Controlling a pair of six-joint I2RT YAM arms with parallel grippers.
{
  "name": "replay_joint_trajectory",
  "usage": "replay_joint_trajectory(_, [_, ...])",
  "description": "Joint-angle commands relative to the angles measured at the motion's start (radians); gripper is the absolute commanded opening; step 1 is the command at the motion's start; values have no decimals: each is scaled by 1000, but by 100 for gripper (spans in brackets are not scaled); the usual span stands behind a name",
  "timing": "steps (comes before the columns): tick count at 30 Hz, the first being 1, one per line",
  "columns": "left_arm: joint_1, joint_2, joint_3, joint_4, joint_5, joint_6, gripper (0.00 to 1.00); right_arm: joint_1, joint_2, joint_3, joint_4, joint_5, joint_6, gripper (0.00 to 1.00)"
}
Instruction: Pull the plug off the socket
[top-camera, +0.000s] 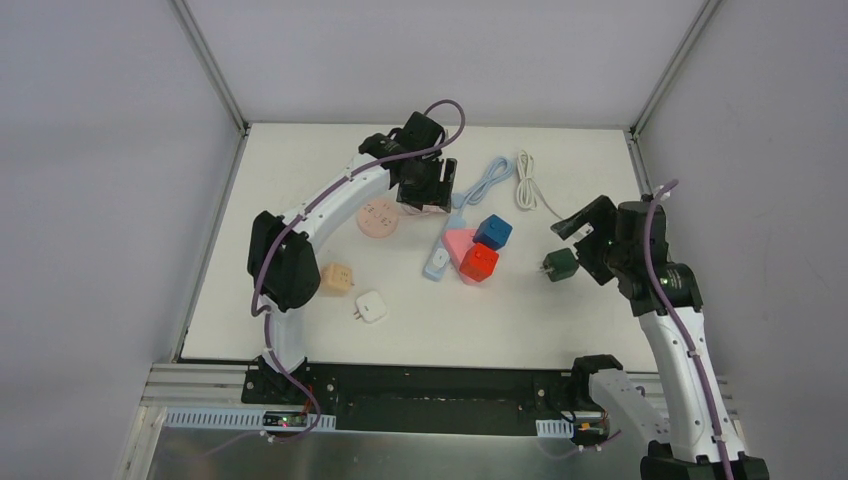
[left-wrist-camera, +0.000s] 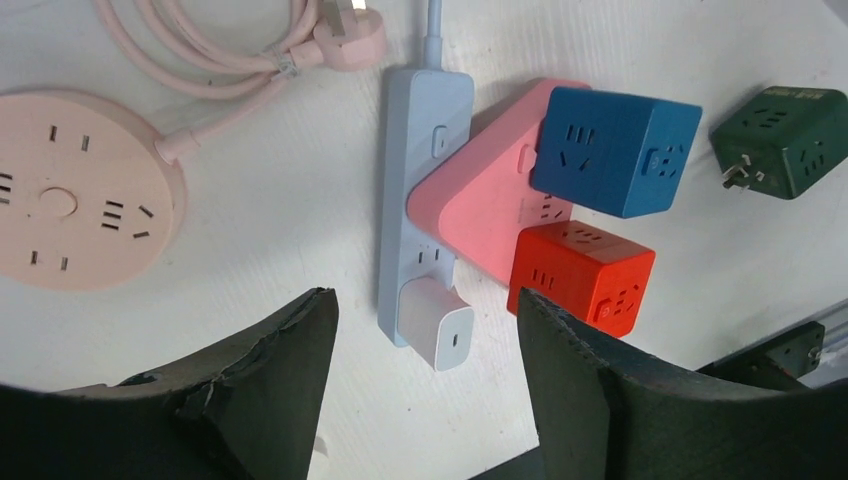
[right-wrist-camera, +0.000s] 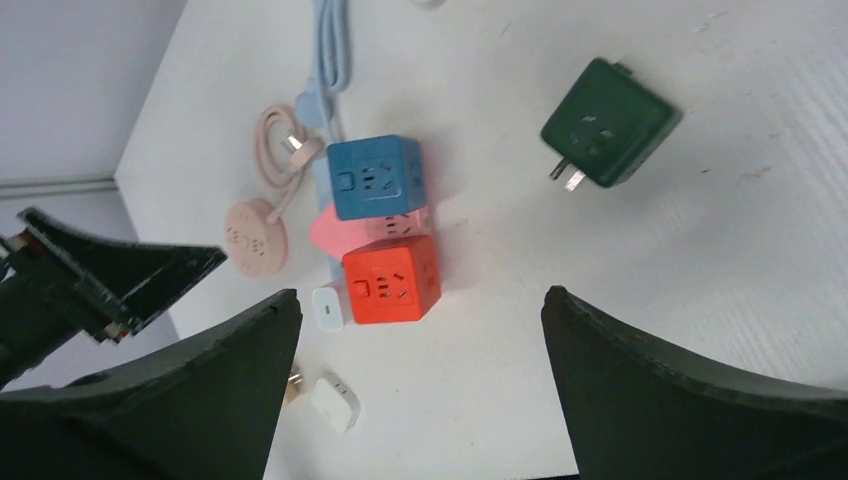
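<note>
A light blue socket strip (left-wrist-camera: 425, 130) lies flat with a white charger plug (left-wrist-camera: 440, 322) pushed into its near end. A pink triangular adapter (left-wrist-camera: 480, 200) also sits in the strip, and a blue cube (left-wrist-camera: 615, 150) and a red cube (left-wrist-camera: 580, 275) are plugged into that adapter. My left gripper (left-wrist-camera: 425, 300) hovers open above the white charger, holding nothing. A dark green cube plug (right-wrist-camera: 605, 125) lies loose on the table with its prongs bare. My right gripper (right-wrist-camera: 422, 293) stands wide open and empty, a short way back from it.
A round pink socket (top-camera: 378, 217) with its coiled cord lies left of the strip. A beige cube (top-camera: 335, 279) and a white cube (top-camera: 371, 306) rest near the left arm. A white cable (top-camera: 528, 185) and the strip's blue cord (top-camera: 485, 180) lie at the back.
</note>
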Motion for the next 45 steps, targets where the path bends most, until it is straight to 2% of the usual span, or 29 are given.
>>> replay_joint_trajectory(1, [-3,-80,-21,98,-49,-61,67,-5,-20,2,72,-162,23,93])
replay_joint_trajectory(6, [-3,-92,-59,127,-61,-96,68,-4,1,-55,157,-222,68,95])
replay_joint_trajectory(10, [-3,-82,-71,138,-55,-107,68,3,41,-100,204,-212,96,98])
replay_joint_trajectory(16, [-3,-39,-49,118,0,-100,68,25,151,-129,313,-223,112,97])
replay_joint_trajectory(25, [-3,83,30,49,92,-93,68,208,403,-73,422,-78,109,96])
replay_joint_trajectory(31, [-2,136,37,44,101,-80,67,264,598,30,408,53,119,95])
replay_joint_trajectory(36, [-2,164,30,29,115,-62,67,271,671,54,490,45,104,94])
replay_joint_trajectory(38, [-2,178,29,25,123,-57,67,271,711,71,511,24,96,92])
replay_joint_trajectory(41, [-2,200,25,15,133,-55,67,273,772,114,489,-15,93,82])
replay_joint_trajectory(45, [-2,232,25,21,145,-62,67,288,808,122,499,-46,74,75])
